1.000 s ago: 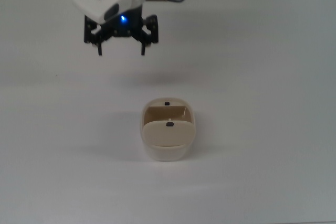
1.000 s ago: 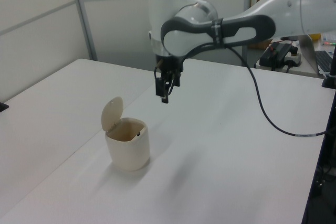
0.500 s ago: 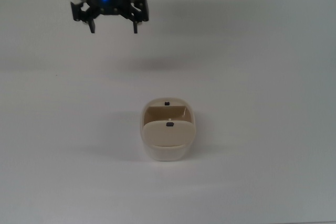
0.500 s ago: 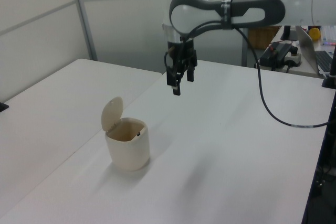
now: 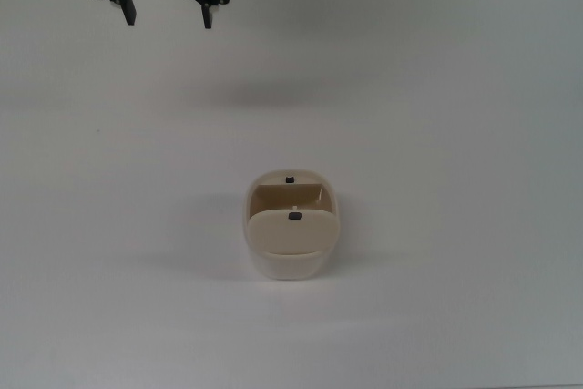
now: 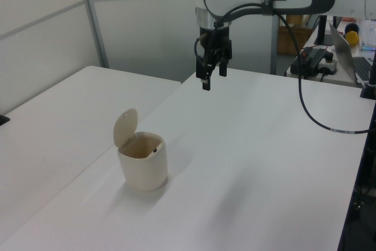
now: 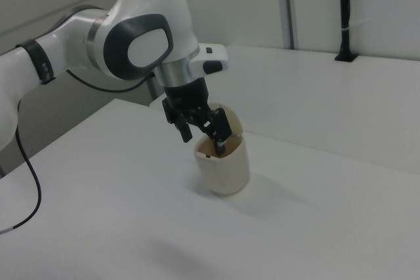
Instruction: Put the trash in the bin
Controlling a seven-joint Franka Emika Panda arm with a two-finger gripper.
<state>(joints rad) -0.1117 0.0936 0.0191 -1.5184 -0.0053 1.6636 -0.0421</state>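
The cream-beige bin (image 5: 291,245) stands mid-table with its lid swung up, and the top view shows only a brown inside. It also shows in the left view (image 6: 143,166) and in the right view (image 7: 226,170). The trash shows in no view. My gripper (image 5: 169,21) hangs open and empty high above the table, at the top view's upper left, well away from the bin. In the left view the gripper (image 6: 212,80) is above and to the right of the bin. In the right view the gripper (image 7: 205,143) overlaps the bin's top.
The white table (image 5: 455,88) spans all views. A black cable (image 6: 305,116) hangs from the arm in the left view. Desk clutter (image 6: 314,60) sits beyond the table's far edge. A black post (image 7: 344,18) stands on the far table in the right view.
The gripper has risen and moved away from the bin, toward the top view's upper left, staying open and empty. The bin has not moved.
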